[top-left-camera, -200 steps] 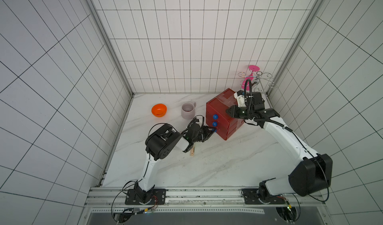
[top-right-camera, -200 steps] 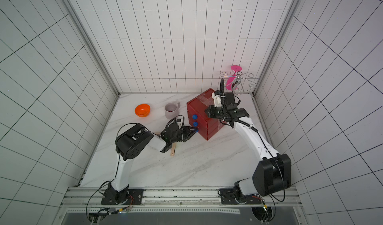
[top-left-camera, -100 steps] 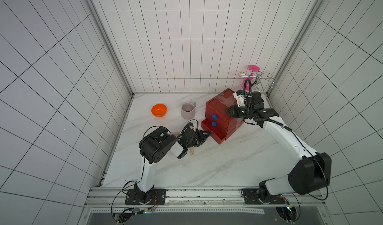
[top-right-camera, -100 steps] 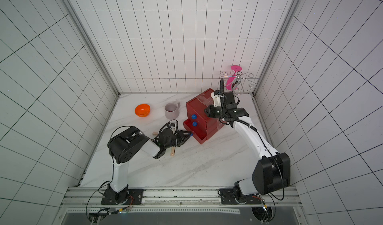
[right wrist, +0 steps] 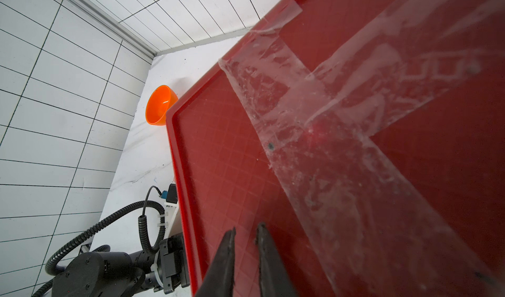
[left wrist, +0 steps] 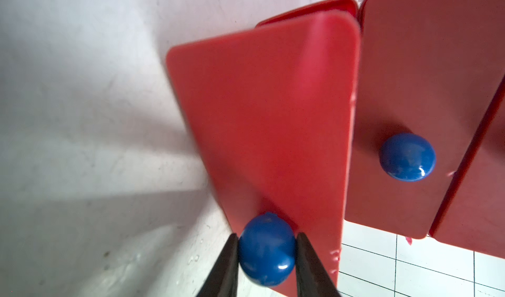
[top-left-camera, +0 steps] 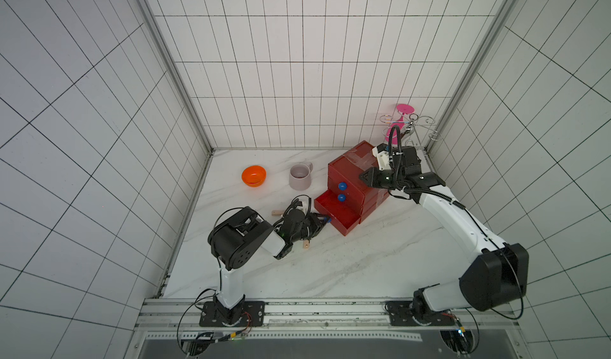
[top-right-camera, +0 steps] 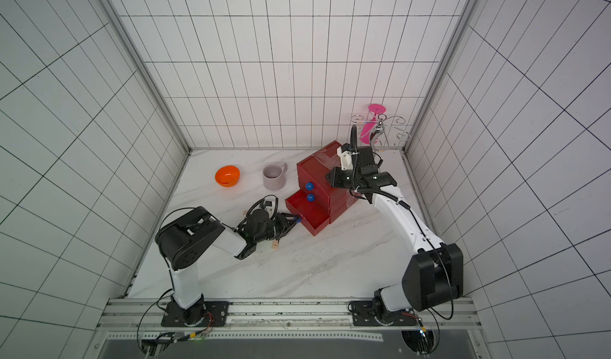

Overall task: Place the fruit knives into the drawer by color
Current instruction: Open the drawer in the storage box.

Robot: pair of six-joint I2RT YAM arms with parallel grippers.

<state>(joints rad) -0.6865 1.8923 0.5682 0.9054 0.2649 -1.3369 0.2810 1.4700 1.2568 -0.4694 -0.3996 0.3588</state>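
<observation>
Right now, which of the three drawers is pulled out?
The bottom drawer, whose blue knob the left gripper clamps; the middle drawer and top drawer are shut.

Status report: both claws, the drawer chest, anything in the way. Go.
Left claw shut on blue knob of bottom drawer, which is open. Right claw slightly parted, empty, over chest top. Two peach knives beside left arm, clear of drawer.

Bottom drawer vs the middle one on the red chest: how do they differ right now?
The bottom drawer is pulled out; the middle drawer is shut. The bottom knob is pinched in the left tool; the middle knob is free. Both: red fronts, blue ball knobs.
</observation>
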